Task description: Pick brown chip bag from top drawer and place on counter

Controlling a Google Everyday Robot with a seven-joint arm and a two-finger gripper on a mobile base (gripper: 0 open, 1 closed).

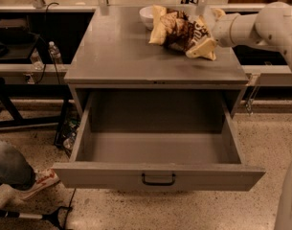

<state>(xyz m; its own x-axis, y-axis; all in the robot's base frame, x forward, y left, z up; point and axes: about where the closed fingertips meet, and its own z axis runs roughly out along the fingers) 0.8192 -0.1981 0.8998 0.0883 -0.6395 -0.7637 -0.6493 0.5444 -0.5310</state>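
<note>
Tool [208,31] open at the brown chip bag [180,30], low over the back right corner of the table [126,56], beside the white bowl [146,16]. Best move off, clear of the bag.

The gripper [216,31] touches the brown chip bag [180,30] at the counter [117,51] back.
</note>
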